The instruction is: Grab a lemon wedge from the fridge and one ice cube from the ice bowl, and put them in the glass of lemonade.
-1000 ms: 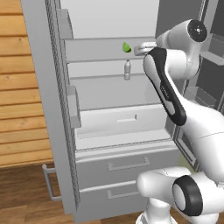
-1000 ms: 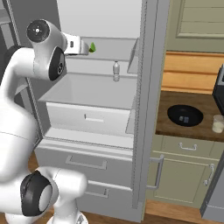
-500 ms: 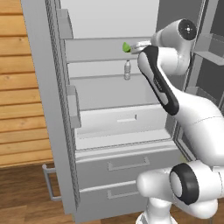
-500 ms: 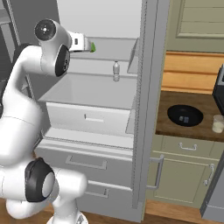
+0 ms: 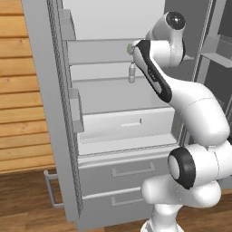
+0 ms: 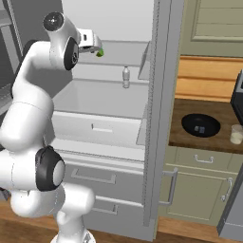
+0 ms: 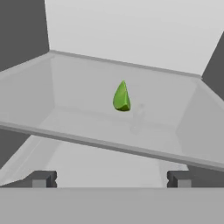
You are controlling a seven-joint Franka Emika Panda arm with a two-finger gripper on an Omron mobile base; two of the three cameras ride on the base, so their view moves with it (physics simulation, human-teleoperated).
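The light-grey fridge (image 5: 118,179) stands open, and my arm reaches into its upper part. The lemon wedge (image 7: 121,97), tiny and green-yellow, sits on the clear upper shelf (image 7: 87,142). It lies ahead of my gripper (image 7: 111,179), centred between the two widely spread fingertips (image 7: 42,179) and apart from both. From the right base view the wedge (image 6: 99,53) shows just at the tip of the open gripper (image 6: 94,45). From the left, the wedge (image 5: 128,46) peeks past the hand. The black ice bowl (image 6: 200,125) and the glass of lemonade (image 6: 236,134) stand on the wooden counter to the right.
A small clear bottle (image 5: 132,73) stands on the shelf below the wedge, also seen as bottle (image 6: 126,77). The open fridge door (image 6: 154,114) edge separates the fridge from the counter. A crisper drawer (image 5: 124,123) and two lower drawers sit beneath. Beige cabinets (image 6: 194,185) lie under the counter.
My hand has crept forward over the upper shelf toward the wedge while the upper arm swung closer to the fridge. The wedge has stayed in place.
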